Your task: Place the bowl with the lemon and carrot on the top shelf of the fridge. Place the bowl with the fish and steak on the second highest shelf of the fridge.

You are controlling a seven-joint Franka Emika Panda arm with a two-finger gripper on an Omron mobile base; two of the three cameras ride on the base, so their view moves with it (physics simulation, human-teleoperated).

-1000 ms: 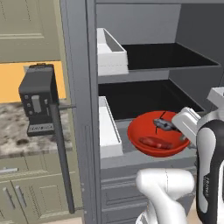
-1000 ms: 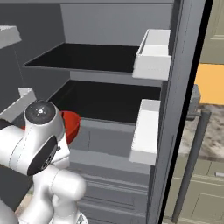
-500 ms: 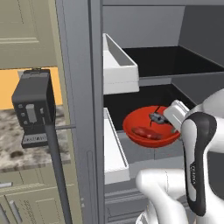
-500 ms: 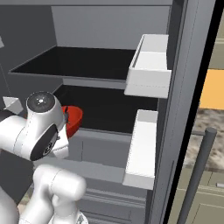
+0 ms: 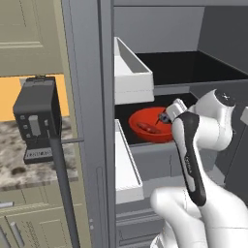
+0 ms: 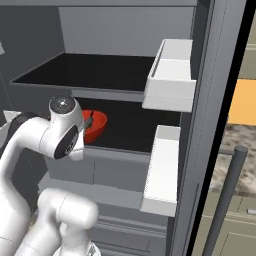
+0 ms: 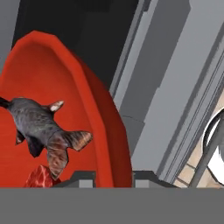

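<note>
Tool (image 7: pixel 113 177) pinches the red bowl's (image 7: pixel 65 83) rim, fish (image 7: pixel 41 129) inside.

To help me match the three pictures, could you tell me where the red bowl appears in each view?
Left base view: red bowl at centre, below the top shelf.
Right base view: centre-left, below that shelf, beside the arm.
Hand view: left half, holding the fish.

The white arm rises, bends at the elbow and reaches forward into the fridge (image 5: pixel 92 121). Its gripper (image 7: pixel 113 176) is clamped on the rim of the bowl with the fish and steak (image 7: pixel 65 100), 1 finger inside the wall, 1 outside.
</note>
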